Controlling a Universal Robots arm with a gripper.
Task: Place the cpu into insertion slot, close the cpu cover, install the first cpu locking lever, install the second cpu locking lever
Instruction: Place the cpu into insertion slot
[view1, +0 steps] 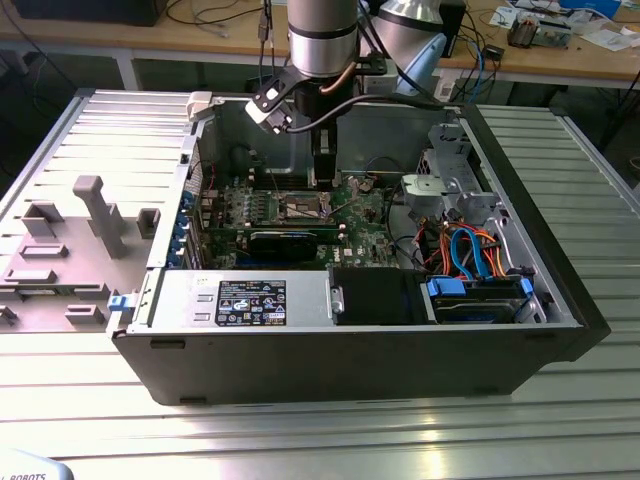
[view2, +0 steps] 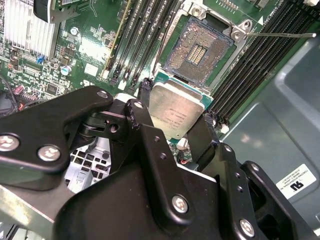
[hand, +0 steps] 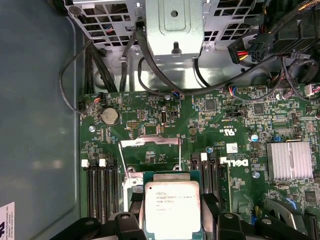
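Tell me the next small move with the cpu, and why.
Probably ease the cpu, clamped in the gripper, closer to the slot while keeping it level: in the second wrist view the slot lies bare and uncovered, and the cpu is held short of it, not seated.

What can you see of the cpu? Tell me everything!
The cpu is a small, flat, square chip. Its top is dull silver-grey metal with small dark print, and a thin green edge peeks out around it. The gripper is shut on it, with black fingers pressing two opposite sides. It is held over the board, silver top facing the wrist cameras, just short of the open slot and not in it yet.
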